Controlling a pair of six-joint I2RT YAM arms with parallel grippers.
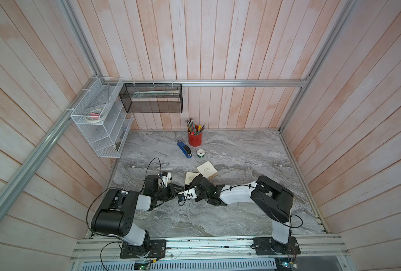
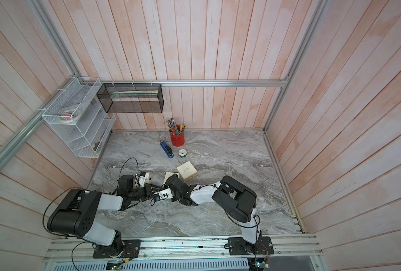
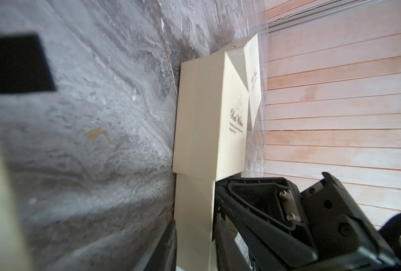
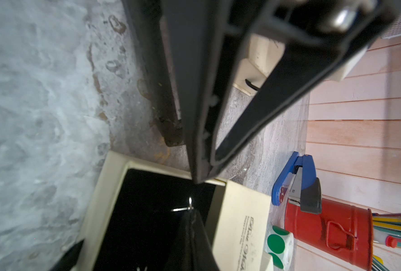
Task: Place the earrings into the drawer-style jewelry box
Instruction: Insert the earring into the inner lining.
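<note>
your right claw point(image 4: 190, 214) is pinched shut on an earring point(image 4: 190, 206), and the silver hook pokes out at its tip. right under that tip is the black lining of the open drawer point(image 4: 105, 187). the drawer is pulled out of the cream jewelry box point(image 4: 241, 211), whose sleeve sits just beside the claw. your left claw point(image 4: 198, 177) comes in from the opposite side, near the right claw's tip but apart from it, and is part open by the drawer's cream wall. beyond the right claw, well apart on the marble tabletop point(image 4: 30, 105), are a blue stapler point(image 4: 308, 171), a roll of green stickers point(image 4: 276, 244) and a red pencil cup point(image 4: 330, 230). a second cream box point(image 1: 207, 172) lies just past the first.
</note>
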